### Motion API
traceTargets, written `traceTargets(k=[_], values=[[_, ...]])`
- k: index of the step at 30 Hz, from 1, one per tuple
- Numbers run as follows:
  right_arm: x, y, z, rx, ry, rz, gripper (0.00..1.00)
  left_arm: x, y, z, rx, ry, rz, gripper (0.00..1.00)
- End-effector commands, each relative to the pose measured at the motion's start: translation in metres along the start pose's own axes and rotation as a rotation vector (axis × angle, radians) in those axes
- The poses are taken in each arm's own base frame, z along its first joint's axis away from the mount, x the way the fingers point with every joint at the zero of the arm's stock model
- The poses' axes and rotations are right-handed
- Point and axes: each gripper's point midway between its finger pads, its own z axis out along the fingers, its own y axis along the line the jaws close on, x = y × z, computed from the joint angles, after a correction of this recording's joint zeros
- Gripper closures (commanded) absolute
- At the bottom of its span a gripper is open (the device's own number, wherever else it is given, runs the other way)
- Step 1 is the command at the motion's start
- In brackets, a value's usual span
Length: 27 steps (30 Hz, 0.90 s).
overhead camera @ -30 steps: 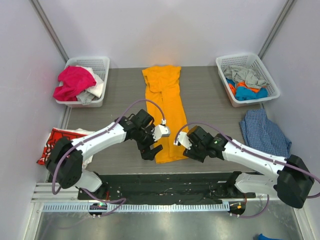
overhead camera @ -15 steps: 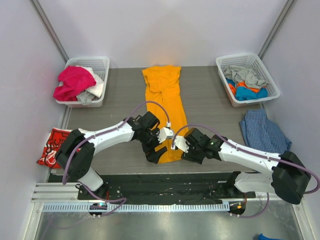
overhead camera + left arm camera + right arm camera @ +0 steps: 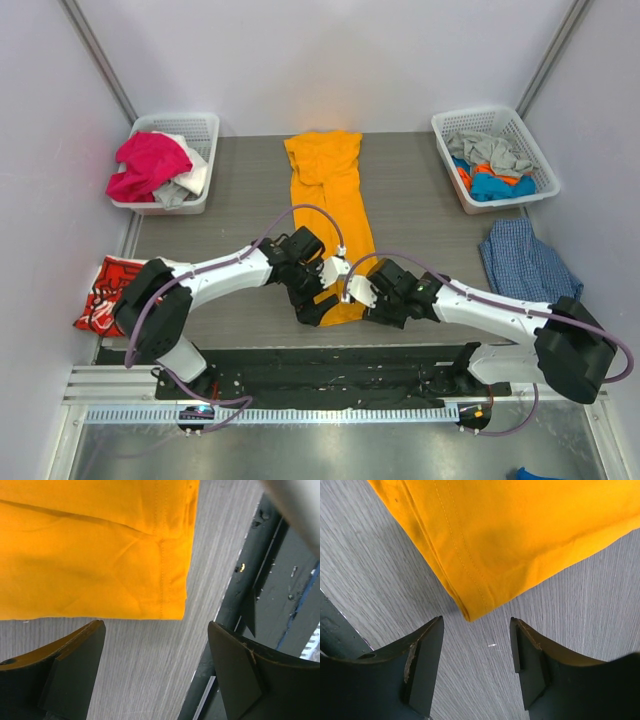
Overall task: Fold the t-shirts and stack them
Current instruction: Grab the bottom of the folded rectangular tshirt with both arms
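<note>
Robotics test cell in a laboratory: two white robot arms, the left arm (image 3: 215, 272) and the right arm (image 3: 490, 308), stand bolted to a black mounting rail (image 3: 330, 365) at the near edge of a grey wood-grain table (image 3: 240, 200); purple cables (image 3: 300, 203) loop along both arms; a white slotted cable duct (image 3: 330, 414) runs just in front of the rail, over a bare metal bench (image 3: 330, 450); plain pale panels (image 3: 330, 60) wall the table in on the left, far and right sides, with metal posts (image 3: 94, 50) in the far corners; the left basket (image 3: 212, 140) and the right basket (image 3: 476, 113), white plastic and filled with mixed clothes, sit at the far corners; an orange t-shirt (image 3: 335, 190) lies in a long strip down the middle.
</note>
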Motion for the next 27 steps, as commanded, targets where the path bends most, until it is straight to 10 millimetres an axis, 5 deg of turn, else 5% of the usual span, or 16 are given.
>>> traceTargets(k=[1, 27], values=[[-0.012, -0.008, 0.002, 0.035, -0.045, -0.025, 0.38, 0.004, 0.006, 0.008, -0.042, 0.012, -0.01, 0.13], [0.001, -0.008, -0.013, 0.08, -0.08, -0.062, 0.39, 0.016, 0.012, 0.02, -0.116, 0.073, -0.022, 0.2]])
